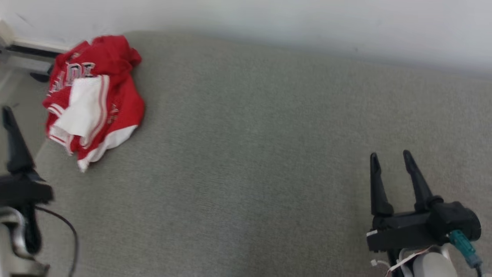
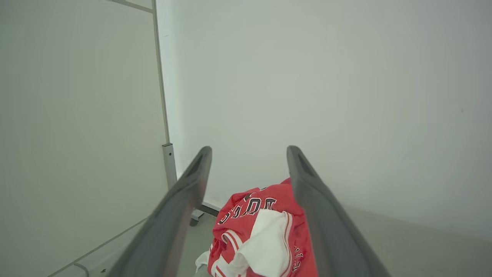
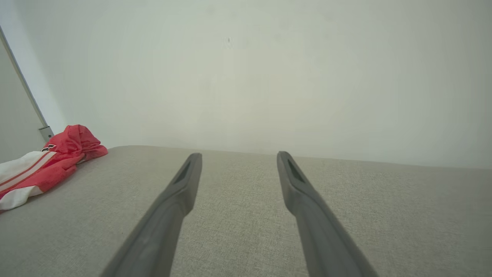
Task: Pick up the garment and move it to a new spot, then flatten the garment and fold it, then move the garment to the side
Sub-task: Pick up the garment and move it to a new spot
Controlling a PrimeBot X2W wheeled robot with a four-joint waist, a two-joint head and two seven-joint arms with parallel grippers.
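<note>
1. The left end effector [image 2: 250, 154] sits at the far left with its two dark fingers spread wide apart and nothing between them. In the head view one of its fingers [image 1: 10, 142] stands at the picture's left edge, beside the table's corner, and a dark cable [image 1: 65, 227] loops below it.
2. The garment [image 1: 96, 96] lies just right of that finger, apart from it, in a crumpled heap on the far left corner of the table [image 1: 250, 154]. It is red with white trim and panels and dark lettering. In the left wrist view the garment [image 2: 261, 231] shows beyond and between the left fingers, untouched.
3. The table's grey fabric top stretches to the right of the heap, up to a pale wall [image 1: 269, 19].
4. The right end effector [image 1: 390, 154] is at the lower right, well apart from the garment. Its jaws are parted and hold nothing. In the right wrist view its fingers [image 3: 169, 207] point along the table top toward the wall, and the garment [image 3: 46, 161] lies far to the left.
</note>
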